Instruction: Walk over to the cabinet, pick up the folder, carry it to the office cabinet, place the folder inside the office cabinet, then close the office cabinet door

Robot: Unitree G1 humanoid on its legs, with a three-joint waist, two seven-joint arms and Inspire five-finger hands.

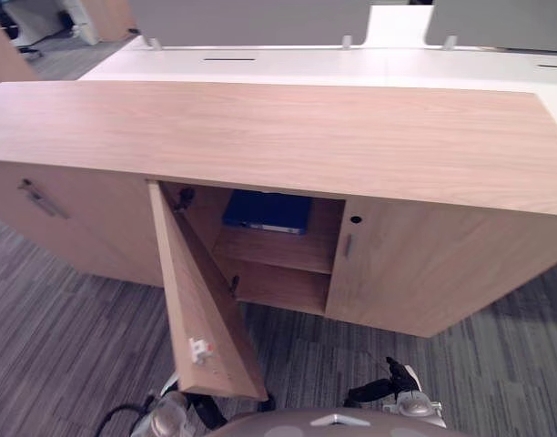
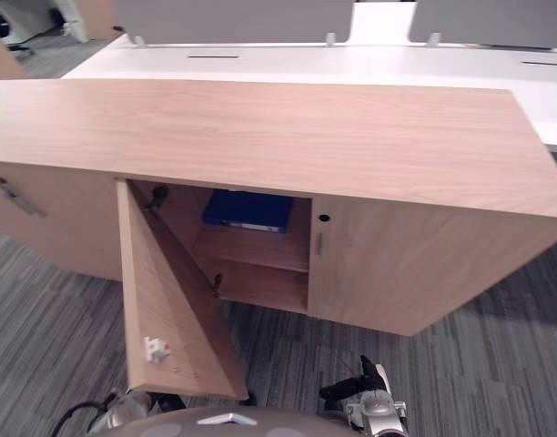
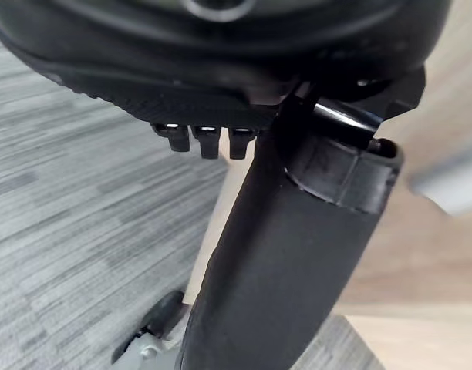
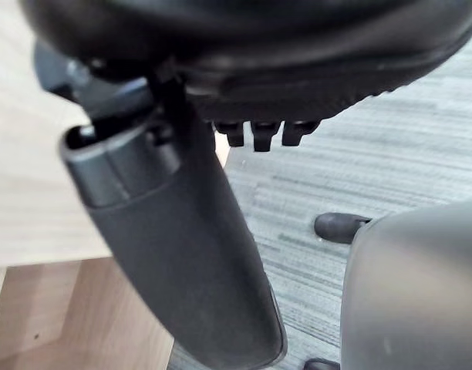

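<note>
A blue folder [image 1: 268, 211] lies flat on the upper shelf inside the wooden office cabinet [image 1: 278, 137]. The cabinet's door [image 1: 201, 291] stands wide open, swung out towards me, its edge above the carpet. My right hand [image 1: 388, 387] hangs low at the bottom right, well short of the cabinet, and holds nothing. In its wrist view the right hand [image 4: 182, 254] has a straight thumb and relaxed fingers. My left hand [image 3: 282, 254] is likewise relaxed and empty, close beside the open door's wood.
The neighbouring cabinet door [image 1: 424, 264] on the right is closed, with a small handle [image 1: 348, 244] and a keyhole. A bar handle [image 1: 40, 198] sits on the left front. A white desk [image 1: 351, 64] stands behind the cabinet. Grey carpet [image 1: 69, 328] covers the floor.
</note>
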